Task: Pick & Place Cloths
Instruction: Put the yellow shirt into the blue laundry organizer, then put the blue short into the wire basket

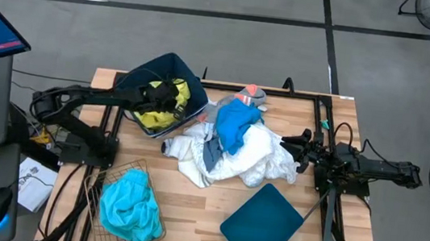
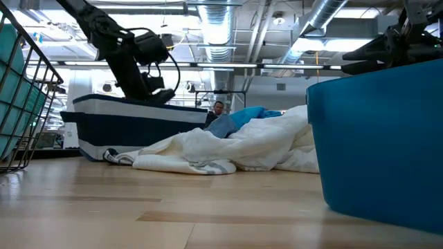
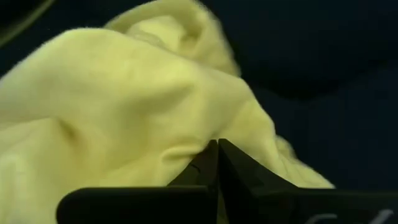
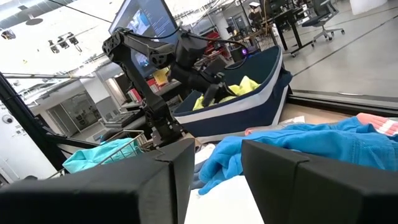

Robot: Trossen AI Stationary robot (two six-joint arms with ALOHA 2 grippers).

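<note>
My left gripper (image 1: 167, 95) reaches into the dark blue bin (image 1: 141, 74) at the table's far left and is shut at the yellow cloth (image 3: 112, 106) lying inside. In the middle of the table, white cloths (image 1: 227, 158) lie in a heap with a blue garment (image 1: 235, 123) on top. An orange-banded grey sock (image 1: 250, 94) lies at the heap's far side. My right gripper (image 4: 214, 171) hovers open at the heap's right edge and touches nothing. A turquoise garment (image 1: 128, 204) fills the wire basket (image 1: 103, 177). Whether my left gripper holds any of the yellow cloth between its two shut fingertips (image 3: 208, 158), one layer or several, I cannot tell. The fingers point down into the bin. The yellow cloth lies bunched and slack on the bin's floor.
A second blue bin (image 1: 262, 222) stands at the near right of the table and fills the right side of the low view (image 2: 377, 152). The wire basket sits at the near left corner. A monitor and a keyboard stand left of the table.
</note>
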